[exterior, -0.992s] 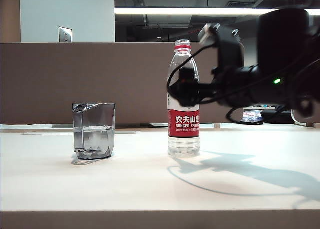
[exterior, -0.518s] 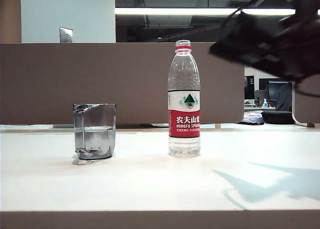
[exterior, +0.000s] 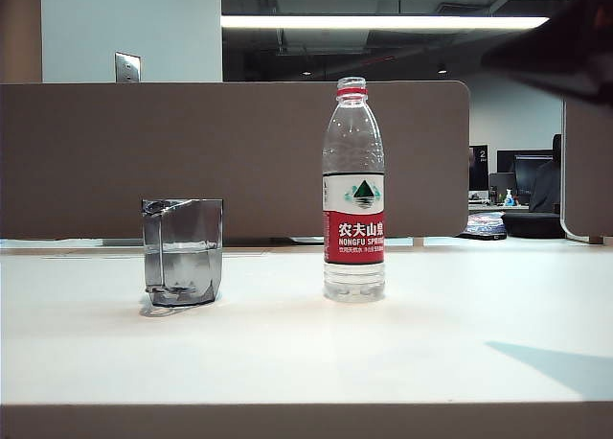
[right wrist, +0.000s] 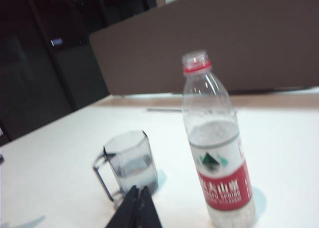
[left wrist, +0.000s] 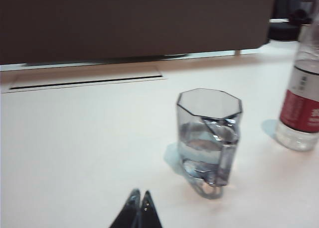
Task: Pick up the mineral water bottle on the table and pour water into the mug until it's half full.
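Right now you've got both grippers empty. Left gripper [left wrist: 139, 200]: fingers pressed together tip to tip, nothing between them, hanging above the bare tabletop [left wrist: 75, 153]. From your left fingers the mug [left wrist: 209, 136] sits just ahead and a bit to one side, not touching them. It stands upright, and you can see water [left wrist: 202, 148] in its lower part, roughly up to the middle. The mineral water bottle [left wrist: 304, 96] is further off beyond the mug, at the frame edge, apart from it.

Right gripper [right wrist: 138, 195]: fingers also closed on each other, holding nothing. From these fingers the mug [right wrist: 130, 164] is directly ahead and close, handle turned towards the camera; the bottle [right wrist: 217, 143] stands upright just beside the fingers' line, cap off, red neck ring visible. You can't tell from this view how near the tips are to the mug.

Exterior view: bottle [exterior: 353, 192] and mug [exterior: 182, 252] both stand on the tabletop [exterior: 306, 353], well apart. Only a dark blurred bit of the right arm [exterior: 565, 46] shows, high up and clear of both; its fingers are just a blur there.
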Tool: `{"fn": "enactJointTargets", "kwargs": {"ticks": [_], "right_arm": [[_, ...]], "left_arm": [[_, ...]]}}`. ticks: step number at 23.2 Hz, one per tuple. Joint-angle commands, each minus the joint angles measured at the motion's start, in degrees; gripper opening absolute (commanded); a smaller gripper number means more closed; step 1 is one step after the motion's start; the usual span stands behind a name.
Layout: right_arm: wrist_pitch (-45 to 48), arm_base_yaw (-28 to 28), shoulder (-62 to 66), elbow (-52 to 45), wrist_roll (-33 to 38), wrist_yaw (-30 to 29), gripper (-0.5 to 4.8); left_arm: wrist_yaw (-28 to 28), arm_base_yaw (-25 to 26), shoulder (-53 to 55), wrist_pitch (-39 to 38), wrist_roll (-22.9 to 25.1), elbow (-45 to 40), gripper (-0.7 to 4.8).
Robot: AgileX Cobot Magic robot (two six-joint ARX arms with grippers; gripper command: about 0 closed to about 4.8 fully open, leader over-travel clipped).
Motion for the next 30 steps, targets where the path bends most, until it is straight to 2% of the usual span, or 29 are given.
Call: {"fn": "enactJointTargets", "kwargs": {"ticks": [1,6,13,30], "right_arm": [[-2.38,0.04,-3.80,0.24,0.24,1.79,-0.08],[-10.84,0.02,-10.95,0.24,0.22,12.85,-0.08],[-24.33,0.00,-19.15,0.24,-1.03,21.27,-0.08],[-28.30,-0.04,-20.02,0.22,-0.76,22.03,-0.06]], "left_arm": [[0.02,4.79,0.00,0.39,0.02,0.20,-0.05],[-0.20,10.47,0.00,0.37,0.02,0.17,-0.05],[0.04,10.34,0.00,0.37,0.02,0.17,-0.05],[0.04,10.34,0.00,0.37,0.02,0.17,-0.05]]}}
